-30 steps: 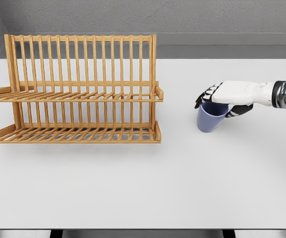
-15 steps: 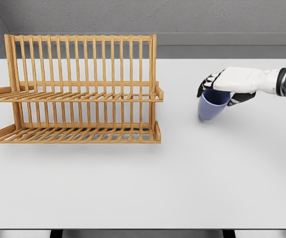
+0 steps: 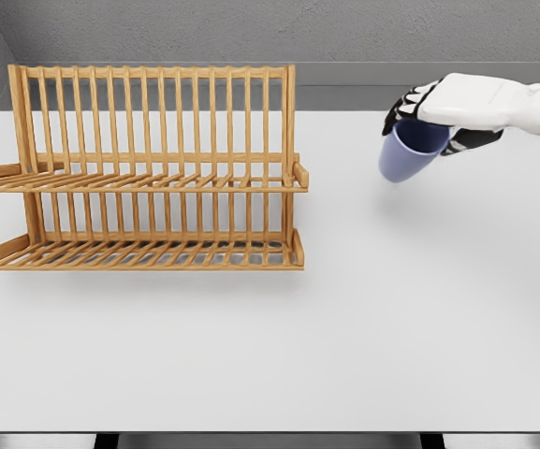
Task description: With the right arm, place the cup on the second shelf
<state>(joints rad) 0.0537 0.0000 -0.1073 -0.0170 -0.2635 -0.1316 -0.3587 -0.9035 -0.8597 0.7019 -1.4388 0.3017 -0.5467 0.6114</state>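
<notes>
Wood makes up the dish rack (image 3: 148, 168) at the left of the white table (image 3: 344, 327); it is a two-level rack with a tall back of upright slats, an upper shelf (image 3: 138, 181) of thin bars and a lower shelf (image 3: 143, 254) of the same kind; both shelves hold nothing, and the table surface shows through the bars of the lower one. Right of the rack lies a wide bare part of the table; above it, near the upper right, hangs the blue cup (image 3: 408, 152), clear of the surface and well apart from the rack; it is tilted, with its base toward the lower left and its mouth up under the palm; what is inside the cup I cannot tell, because the hand covers the opening. The right hand (image 3: 457, 105) comes in from the right edge; its dark fingers (image 3: 402, 101) are curled over the rim and grasp the cup from above; a soft shadow lies on the table under it.
</notes>
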